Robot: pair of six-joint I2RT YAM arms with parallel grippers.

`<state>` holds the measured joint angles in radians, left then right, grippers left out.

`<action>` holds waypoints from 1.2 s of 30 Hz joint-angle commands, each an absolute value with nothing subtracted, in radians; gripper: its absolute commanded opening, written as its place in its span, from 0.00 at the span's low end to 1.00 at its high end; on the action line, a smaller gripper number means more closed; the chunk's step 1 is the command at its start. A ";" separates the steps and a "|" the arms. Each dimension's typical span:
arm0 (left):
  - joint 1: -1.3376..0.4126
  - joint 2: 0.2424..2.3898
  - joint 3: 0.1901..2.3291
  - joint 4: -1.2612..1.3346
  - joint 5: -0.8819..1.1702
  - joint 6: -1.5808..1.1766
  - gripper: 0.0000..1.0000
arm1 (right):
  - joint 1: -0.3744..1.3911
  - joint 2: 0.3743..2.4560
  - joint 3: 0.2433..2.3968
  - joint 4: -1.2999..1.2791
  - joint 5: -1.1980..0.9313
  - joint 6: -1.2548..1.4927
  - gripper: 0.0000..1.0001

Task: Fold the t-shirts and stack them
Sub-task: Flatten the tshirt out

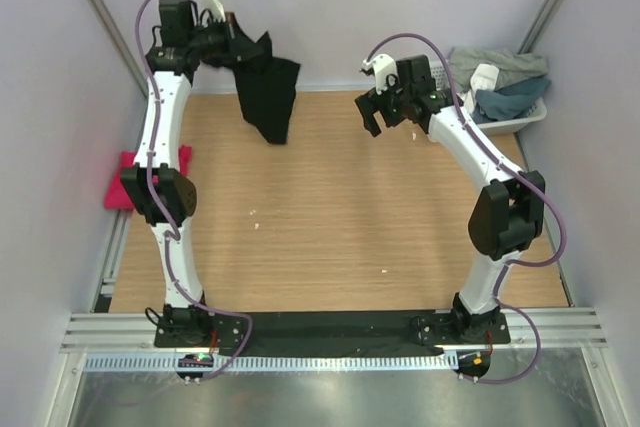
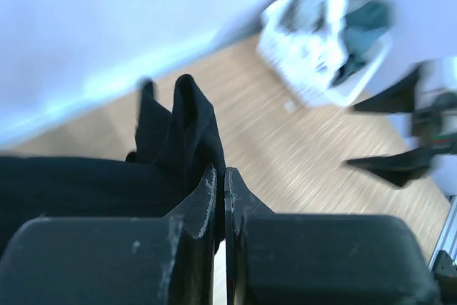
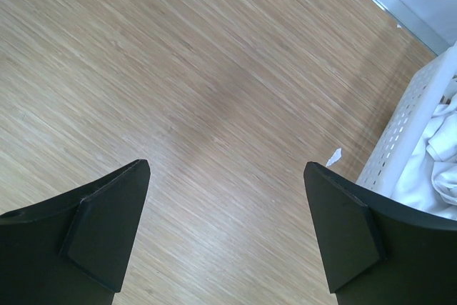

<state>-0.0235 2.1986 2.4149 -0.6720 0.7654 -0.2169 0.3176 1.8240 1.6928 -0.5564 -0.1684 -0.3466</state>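
Note:
A black t-shirt (image 1: 266, 87) hangs bunched in the air at the far left of the table, pinched by my left gripper (image 1: 236, 42), which is shut on its cloth. In the left wrist view the black t-shirt (image 2: 178, 141) bulges above and left of the closed left gripper (image 2: 221, 173). A folded pink t-shirt (image 1: 125, 182) lies at the table's left edge, partly behind the left arm. My right gripper (image 1: 378, 112) hovers open above the far right of the table. In the right wrist view the right gripper (image 3: 227, 169) has only bare wood between its fingers.
A white latticed basket (image 1: 528, 114) holding grey, teal and white clothes sits at the far right corner; its wall (image 3: 410, 123) shows at the right wrist view's edge. A small white scrap (image 3: 333, 156) lies beside it. Grey walls enclose the wooden table (image 1: 330, 227).

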 commanded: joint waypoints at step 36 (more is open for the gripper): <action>-0.316 1.945 2.128 -0.623 0.932 -0.401 0.47 | 0.319 1.775 1.739 -0.451 -0.023 -0.365 0.96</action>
<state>-0.3489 1.9980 2.1391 -0.6289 1.0286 -0.3828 0.3195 1.8107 1.6573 -0.5079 -0.0692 -0.3683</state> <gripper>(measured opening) 0.458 0.961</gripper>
